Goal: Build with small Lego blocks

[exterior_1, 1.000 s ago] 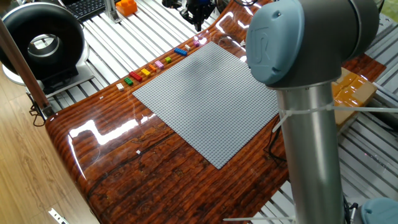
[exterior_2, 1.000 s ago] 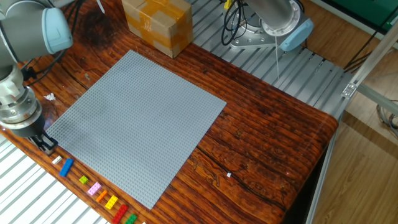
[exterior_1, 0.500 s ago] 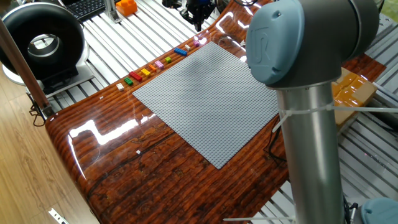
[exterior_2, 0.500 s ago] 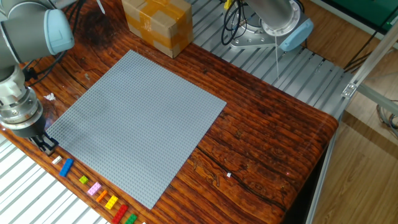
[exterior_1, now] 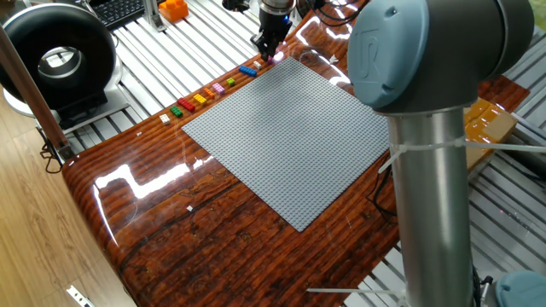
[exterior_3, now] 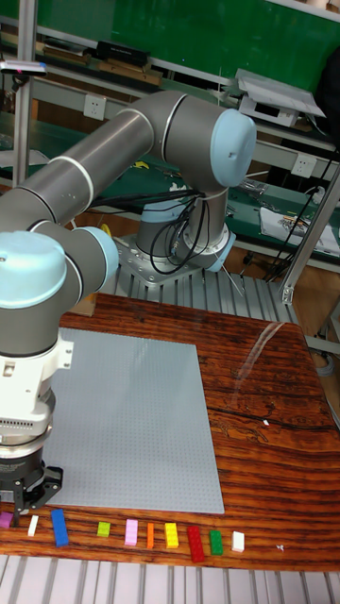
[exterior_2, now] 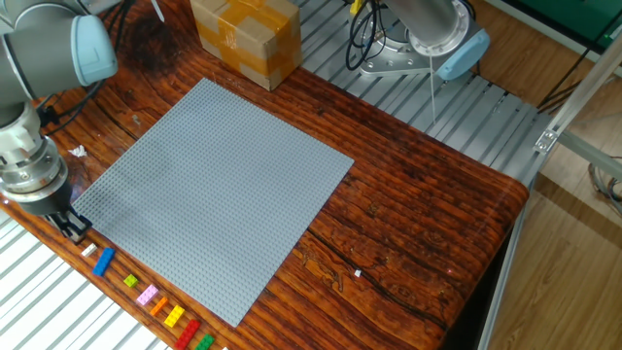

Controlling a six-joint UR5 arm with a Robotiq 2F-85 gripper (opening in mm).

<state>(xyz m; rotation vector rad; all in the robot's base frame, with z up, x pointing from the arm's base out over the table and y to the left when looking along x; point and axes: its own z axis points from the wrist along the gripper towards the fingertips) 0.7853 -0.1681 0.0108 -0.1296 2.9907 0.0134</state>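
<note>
The small Lego blocks [exterior_3: 130, 533] lie in a row on the wooden table along the near edge of the grey baseplate [exterior_3: 132, 425]. From the left they are white, blue, lime, pink, orange, yellow, red, green and white. The same row [exterior_2: 148, 295] runs past the plate's lower left edge in the other fixed view, and as a diagonal line [exterior_1: 217, 88] in one fixed view. My gripper [exterior_3: 30, 498] hangs low over the row's left end beside the plate's corner. Its black fingers stand slightly apart with a small purple block [exterior_3: 5, 519] between them. The gripper [exterior_2: 74, 227] sits just beyond the white block [exterior_2: 88, 250].
A cardboard box [exterior_2: 245, 37] stands at the far corner of the table beyond the baseplate. The big grey arm column [exterior_1: 426, 170] blocks the right side of one fixed view. An orange object [exterior_1: 173, 9] and a black round device [exterior_1: 58, 60] sit off the table on the slatted bench.
In one fixed view the gripper has come down toward the end of the block row by the plate's corner, and the arm's large joint has shifted slightly right. The blocks have not moved.
</note>
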